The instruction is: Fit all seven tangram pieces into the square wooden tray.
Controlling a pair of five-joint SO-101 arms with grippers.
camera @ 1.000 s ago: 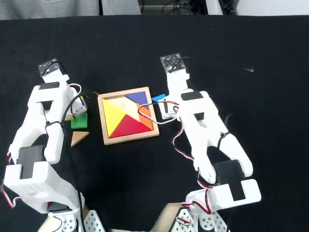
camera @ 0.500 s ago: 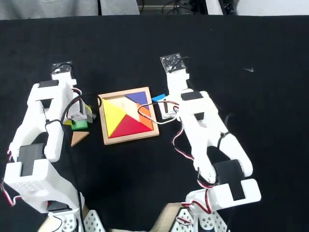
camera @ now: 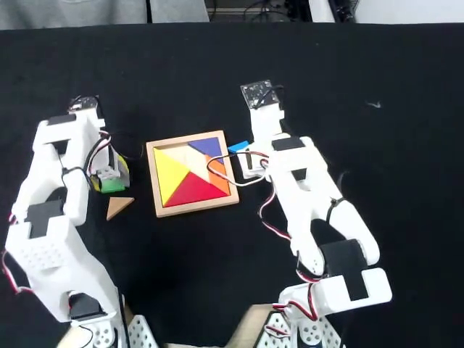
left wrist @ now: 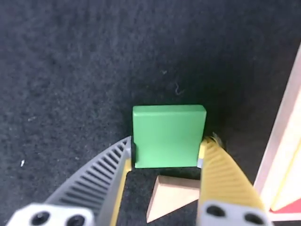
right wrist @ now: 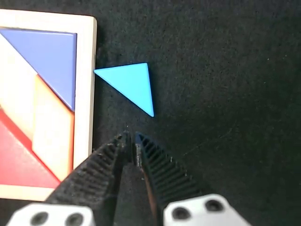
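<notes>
The square wooden tray (camera: 196,209) lies mid-table and holds yellow, red, blue, orange and pale wood pieces. A green square (camera: 113,186) lies on the cloth left of it, under my left gripper (camera: 109,175). In the left wrist view the green square (left wrist: 169,135) sits between the fingers of that gripper (left wrist: 165,147), which stand at its two sides. A pale wooden triangle (camera: 119,206) lies just in front of it on the cloth. My right gripper (right wrist: 131,137) is shut and empty, close to a light-blue triangle (right wrist: 129,84) lying beside the tray's right rim (right wrist: 91,94).
The pale triangle (left wrist: 171,195) lies close under the left gripper's fingers, and the tray's edge (left wrist: 282,141) runs alongside. The light-blue triangle (camera: 238,147) nearly touches the tray. Black cloth stretches open to the far right and toward the front.
My left arm has moved slightly toward the front and come down around the green square, which has slid slightly left. The right arm and the tray have not moved.
</notes>
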